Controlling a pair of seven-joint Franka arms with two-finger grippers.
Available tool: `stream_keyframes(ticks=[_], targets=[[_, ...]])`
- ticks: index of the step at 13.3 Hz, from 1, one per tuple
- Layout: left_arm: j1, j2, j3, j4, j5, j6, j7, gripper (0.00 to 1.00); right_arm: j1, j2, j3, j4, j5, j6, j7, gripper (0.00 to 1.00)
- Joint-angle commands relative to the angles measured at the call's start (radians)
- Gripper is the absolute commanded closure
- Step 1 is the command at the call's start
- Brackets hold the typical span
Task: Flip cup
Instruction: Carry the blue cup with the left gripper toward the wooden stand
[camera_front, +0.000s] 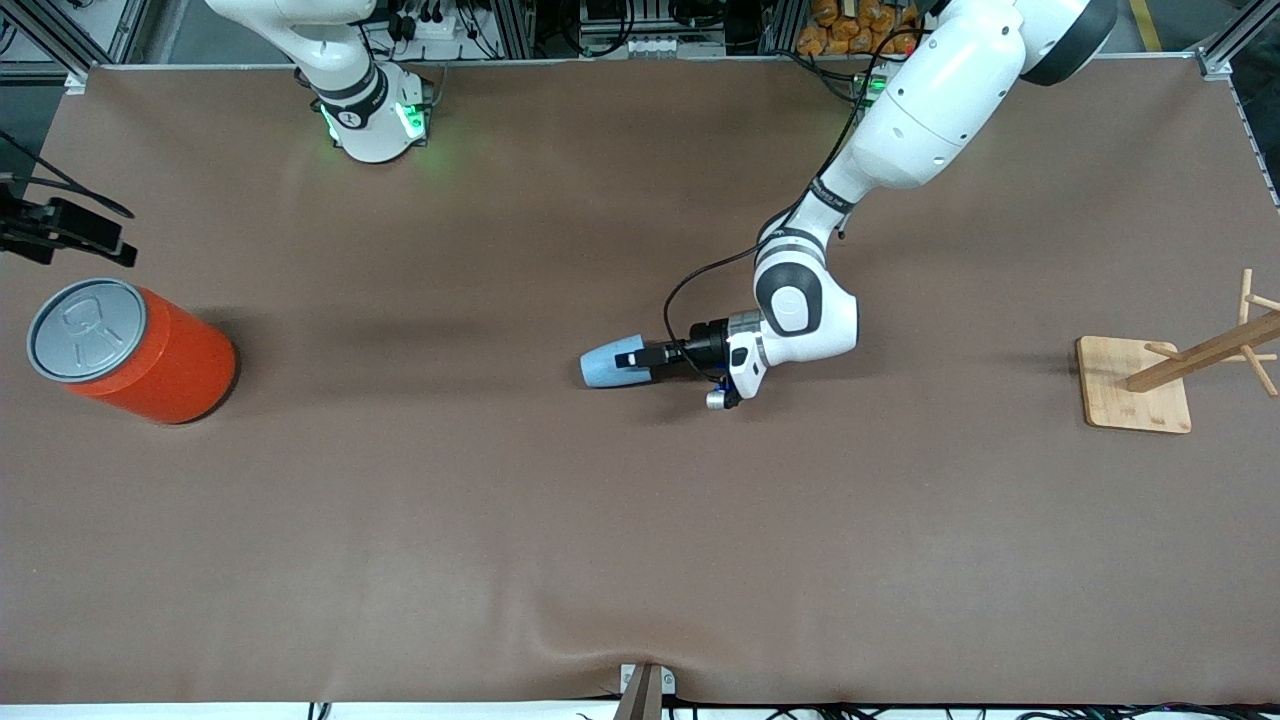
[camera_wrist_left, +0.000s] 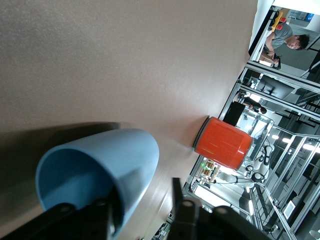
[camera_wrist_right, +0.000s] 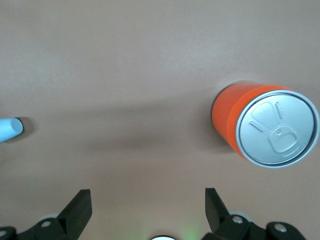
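Observation:
The small light-blue cup lies on its side near the middle of the table, its mouth toward the left arm's end. My left gripper is low at that mouth. In the left wrist view one finger is inside the cup. The other finger stands outside, with a gap to the wall, so my left gripper is open astride the rim. My right gripper is open and holds nothing. It hangs over the table toward the right arm's end, where the cup's base shows small.
A big orange can with a grey pull-tab lid stands upright at the right arm's end; the can is close by my right gripper. A wooden peg rack stands at the left arm's end.

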Motion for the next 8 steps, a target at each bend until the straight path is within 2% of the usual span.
stream_keyframes(ticks=[1,3,8], targets=[[-0.005,0.018,-0.001,0.018,-0.029,0.014,0.038,1.00,-0.014,-0.011,0.013,0.006,0.006,-0.009,-0.013,0.00],[-0.005,0.024,-0.001,0.018,-0.021,0.013,0.038,1.00,0.003,-0.011,0.019,0.006,-0.002,-0.004,0.041,0.00],[0.013,-0.055,-0.002,0.027,-0.010,0.002,-0.080,1.00,0.027,-0.013,0.019,0.003,-0.031,0.018,0.032,0.00]])
